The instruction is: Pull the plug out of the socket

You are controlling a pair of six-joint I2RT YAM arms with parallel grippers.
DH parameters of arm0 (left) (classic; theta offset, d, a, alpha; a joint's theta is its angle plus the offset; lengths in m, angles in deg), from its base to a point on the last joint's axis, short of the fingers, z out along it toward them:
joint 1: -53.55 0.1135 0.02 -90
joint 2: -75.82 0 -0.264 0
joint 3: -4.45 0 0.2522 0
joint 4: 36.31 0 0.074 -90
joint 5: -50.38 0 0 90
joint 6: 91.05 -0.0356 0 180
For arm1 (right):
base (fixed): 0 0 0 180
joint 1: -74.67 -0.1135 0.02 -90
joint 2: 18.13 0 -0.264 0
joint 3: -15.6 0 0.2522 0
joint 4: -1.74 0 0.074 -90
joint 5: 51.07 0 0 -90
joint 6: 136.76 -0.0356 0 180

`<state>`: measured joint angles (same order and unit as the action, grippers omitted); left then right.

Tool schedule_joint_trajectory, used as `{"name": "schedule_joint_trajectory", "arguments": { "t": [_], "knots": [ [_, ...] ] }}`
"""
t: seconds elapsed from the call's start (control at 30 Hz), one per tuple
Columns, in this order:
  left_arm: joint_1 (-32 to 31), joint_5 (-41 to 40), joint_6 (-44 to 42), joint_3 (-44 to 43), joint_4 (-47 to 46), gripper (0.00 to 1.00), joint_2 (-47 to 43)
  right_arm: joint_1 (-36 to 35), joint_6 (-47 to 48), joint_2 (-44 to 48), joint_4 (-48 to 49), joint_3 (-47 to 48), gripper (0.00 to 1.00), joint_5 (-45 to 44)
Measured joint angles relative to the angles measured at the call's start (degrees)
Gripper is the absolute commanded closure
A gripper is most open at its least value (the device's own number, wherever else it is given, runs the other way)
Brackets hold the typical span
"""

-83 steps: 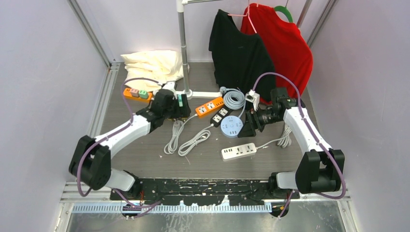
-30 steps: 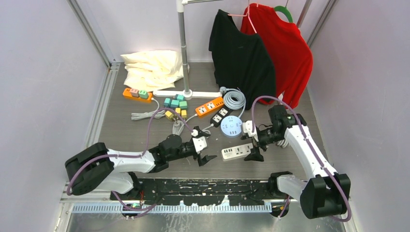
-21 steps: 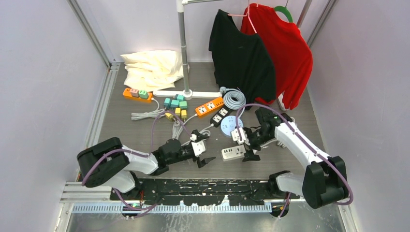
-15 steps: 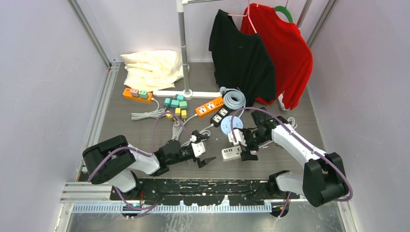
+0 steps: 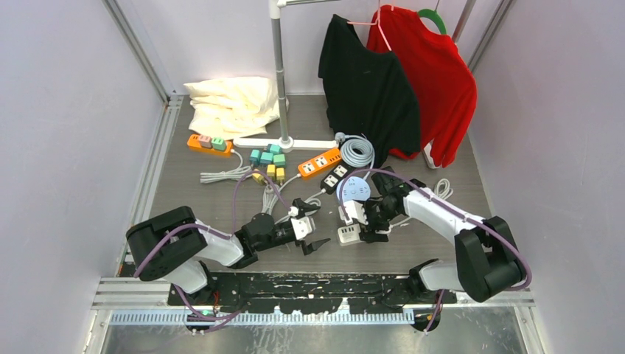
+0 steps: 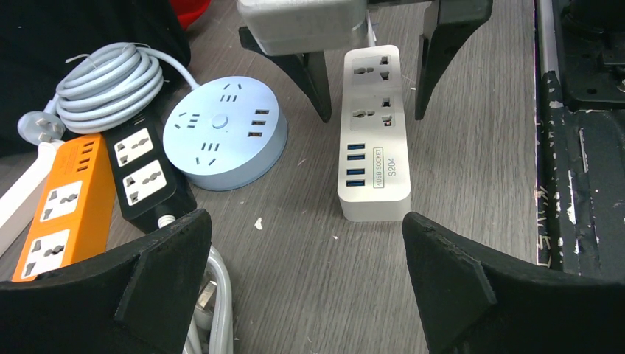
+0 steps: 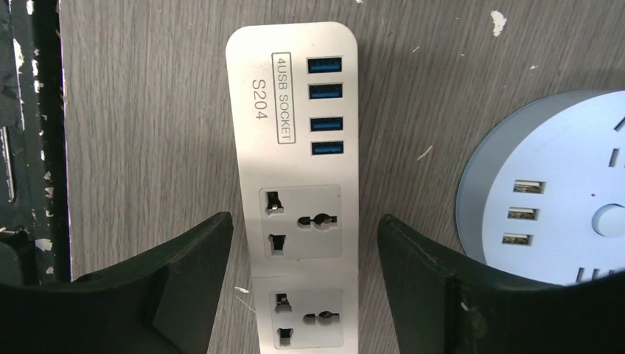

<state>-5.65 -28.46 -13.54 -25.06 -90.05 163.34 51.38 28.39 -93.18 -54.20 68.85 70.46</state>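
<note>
A white socket strip (image 5: 344, 236) (image 6: 374, 158) (image 7: 295, 177) lies near the table's front, and both of its visible outlets are empty. My right gripper (image 5: 359, 223) (image 7: 304, 218) (image 6: 371, 116) straddles it from above, open, with a gap between each finger and the strip's sides. My left gripper (image 5: 315, 225) (image 6: 304, 217) is wide open and low over the table just left of the strip, holding nothing. No plug shows in this strip. At the back left, an orange strip (image 5: 197, 140) carries a green plug (image 5: 219, 144) and a pink one.
A round blue socket (image 5: 355, 189) (image 6: 225, 140) (image 7: 560, 199), a black strip (image 5: 335, 177) (image 6: 144, 166), an orange strip (image 5: 319, 162) and a coiled grey cable (image 5: 357, 151) lie behind. Coloured cube plugs (image 5: 267, 158), loose white cords (image 5: 284, 214), a rack pole (image 5: 278, 74) and hanging shirts stand farther back.
My right gripper came down over the white strip, its jaws narrowing. My left arm moved well toward the table's front and then held still, open.
</note>
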Motion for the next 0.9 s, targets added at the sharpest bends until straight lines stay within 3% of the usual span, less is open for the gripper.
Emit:
{"name": "schedule_joint_trajectory", "arguments": {
  "t": [0.37, 0.67, 0.9],
  "knots": [
    [0.0, 0.4, 0.0, 0.0, 0.0, 0.01, 0.0, -0.8, -0.3, -0.9, 0.5, -0.2, 0.45, -2.5],
    [0.0, 0.6, 0.0, 0.0, -0.1, 0.01, 0.0, -0.7, -0.2, -0.9, 0.2, -0.2, 0.71, -2.6],
    [0.0, 0.7, 0.0, 0.0, -1.2, 0.01, 0.0, 6.5, 3.1, 3.0, -7.8, 1.8, 0.83, 1.3]
  ]
}}
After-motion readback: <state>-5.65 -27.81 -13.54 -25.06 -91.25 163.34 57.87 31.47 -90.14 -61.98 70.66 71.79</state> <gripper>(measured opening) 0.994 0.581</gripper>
